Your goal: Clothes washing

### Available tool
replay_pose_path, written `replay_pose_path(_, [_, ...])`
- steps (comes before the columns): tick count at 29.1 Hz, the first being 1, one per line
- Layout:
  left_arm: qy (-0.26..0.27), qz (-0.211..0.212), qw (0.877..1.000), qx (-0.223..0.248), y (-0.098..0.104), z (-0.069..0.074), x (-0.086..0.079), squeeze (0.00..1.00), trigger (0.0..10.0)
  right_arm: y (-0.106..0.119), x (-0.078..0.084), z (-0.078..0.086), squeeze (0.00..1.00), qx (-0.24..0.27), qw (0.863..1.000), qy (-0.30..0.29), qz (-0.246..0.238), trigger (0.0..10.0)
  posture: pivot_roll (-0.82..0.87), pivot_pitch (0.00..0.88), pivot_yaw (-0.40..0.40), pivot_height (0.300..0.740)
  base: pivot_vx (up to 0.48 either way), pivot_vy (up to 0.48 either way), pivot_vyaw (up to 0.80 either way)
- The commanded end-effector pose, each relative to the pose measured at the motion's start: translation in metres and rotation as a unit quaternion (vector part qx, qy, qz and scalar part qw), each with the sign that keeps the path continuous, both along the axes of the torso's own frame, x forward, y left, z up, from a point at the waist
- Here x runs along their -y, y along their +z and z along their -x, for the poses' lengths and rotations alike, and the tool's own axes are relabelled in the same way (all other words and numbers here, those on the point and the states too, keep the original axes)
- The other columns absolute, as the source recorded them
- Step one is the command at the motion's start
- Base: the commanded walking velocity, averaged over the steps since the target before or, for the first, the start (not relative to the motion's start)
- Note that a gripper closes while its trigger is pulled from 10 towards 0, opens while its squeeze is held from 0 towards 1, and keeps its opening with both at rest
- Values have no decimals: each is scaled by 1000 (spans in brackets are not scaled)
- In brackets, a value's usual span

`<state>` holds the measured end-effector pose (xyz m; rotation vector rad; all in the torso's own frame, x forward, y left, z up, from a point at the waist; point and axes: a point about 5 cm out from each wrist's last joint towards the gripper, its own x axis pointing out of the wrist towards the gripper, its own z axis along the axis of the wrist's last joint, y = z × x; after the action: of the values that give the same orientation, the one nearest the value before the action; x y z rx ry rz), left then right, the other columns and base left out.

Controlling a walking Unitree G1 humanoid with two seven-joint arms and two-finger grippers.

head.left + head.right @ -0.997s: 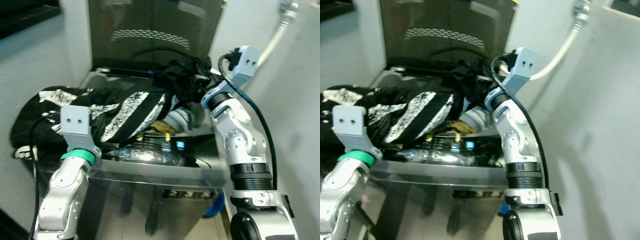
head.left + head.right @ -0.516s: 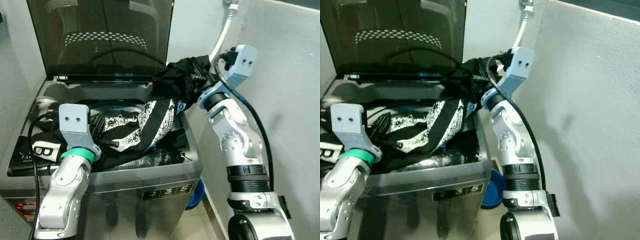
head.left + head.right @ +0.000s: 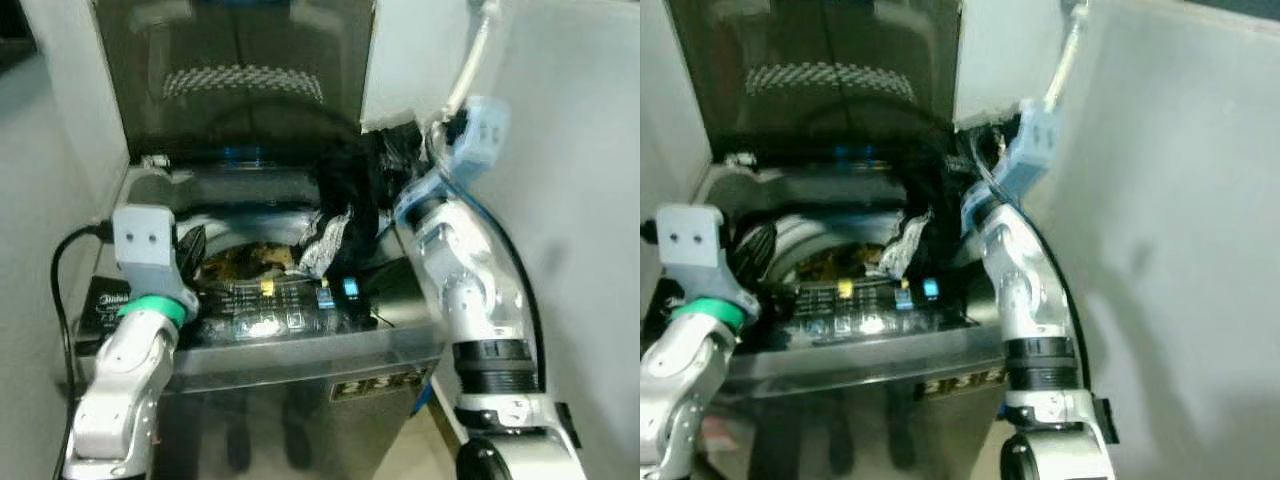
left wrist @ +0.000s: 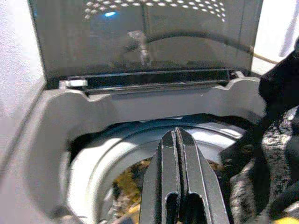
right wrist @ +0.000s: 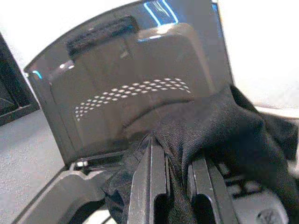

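While my head camera has swung again and blurred a little, I can see the top-loading washing machine in front of me with its dark lid standing upright. My right end effector sits above the machine's right rear corner with its fingers pinched on a fold of the black garment; the cloth bunches between and over them in the right wrist view. Half a second ago a long printed swath of that garment lay draped across the tub opening toward my left arm; now I see only a bunched black mass at the right rim, with a short white-patterned tail hanging down inside the right edge. With the cloth gathered up, the drum is exposed, and something yellowish-brown lies at its bottom, too blurred for me to identify. My left end effector hangs over the front left of the opening, its two fingers pressed together with nothing between them. The control panel along the front edge shows small lit buttons.
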<state>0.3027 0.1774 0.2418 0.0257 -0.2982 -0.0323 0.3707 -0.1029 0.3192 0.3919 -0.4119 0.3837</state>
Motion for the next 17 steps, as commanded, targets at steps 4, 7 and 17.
replay_pose_path(4, [26, -16, 999, -21, -7, 1, -8, 0, 10000, 8, -5, 3, 0, 20, 1000, 8, -1, 10000, 57, 29, -23, 740, 0, -465, 0])
replay_pose_path(7, [29, -10, 999, -26, -9, 1, -10, 0, 10000, 7, -5, 3, 0, 19, 1000, 9, -1, 10000, 57, 28, -22, 740, 0, -470, 0])
replay_pose_path(17, [32, -10, 999, -38, -12, -2, -10, 0, 10000, 6, -6, 2, 0, 18, 1000, 13, 0, 10000, 57, 32, -23, 740, 0, 0, 0])
